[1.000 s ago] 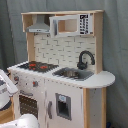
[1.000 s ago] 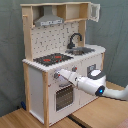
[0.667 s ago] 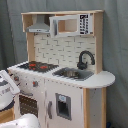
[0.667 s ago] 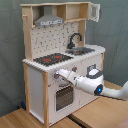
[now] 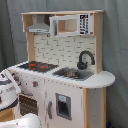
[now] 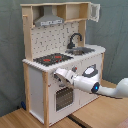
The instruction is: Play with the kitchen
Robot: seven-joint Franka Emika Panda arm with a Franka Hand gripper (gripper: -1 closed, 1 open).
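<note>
Here the kitchen (image 6: 60,65) stands on a wooden tabletop (image 6: 100,112) against a grey curtain (image 6: 10,50), seen in both exterior views. In the second exterior view the white arm (image 6: 100,87) reaches in from the second exterior view's right, its gripper (image 6: 61,75) at the front panel just below the stovetop (image 6: 50,59) and above the oven door (image 6: 63,97) — it is open. The faucet (image 5: 84,59) rises behind the sink (image 5: 72,73) — clear of the arm.

The white and light-wood toy kitchen (image 5: 70,75) (image 6: 62,60) is standing upright. Its microwave door is hanging open in the second exterior view.
</note>
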